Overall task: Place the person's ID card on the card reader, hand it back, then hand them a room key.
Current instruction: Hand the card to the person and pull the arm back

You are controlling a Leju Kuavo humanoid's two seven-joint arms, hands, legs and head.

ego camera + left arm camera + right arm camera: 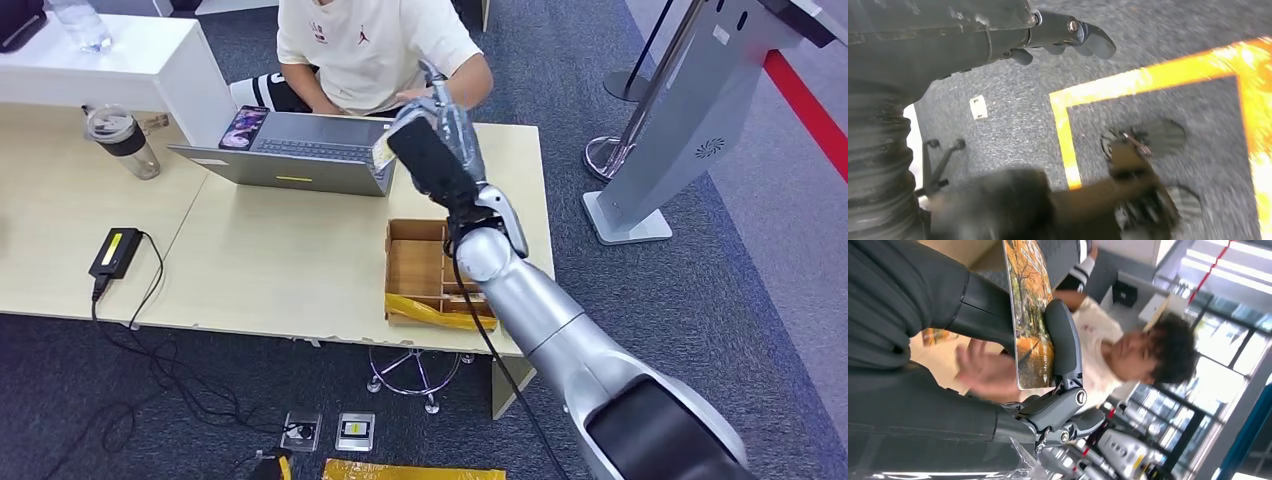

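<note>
Right robot hand (1048, 390) pinches a thin, stiff card with an autumn-tree print (1030, 325) (likely slick; best taken by its free edge) at centre frame. Left robot hand (1068, 37) hangs released.

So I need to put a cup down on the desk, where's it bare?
Bare tabletop between the charger and wooden tray, in front of the laptop. Crowded at the far edge, where the right hand holds a card.

card (1030, 315): orange-yellow autumn-tree print | robot hand (440, 150): black and grey | bench (270, 260): pale beige | laptop (300, 150): silver-grey | wooden tray (415, 265): brown | carpet (750, 260): grey-blue, red stripe upper right
</note>
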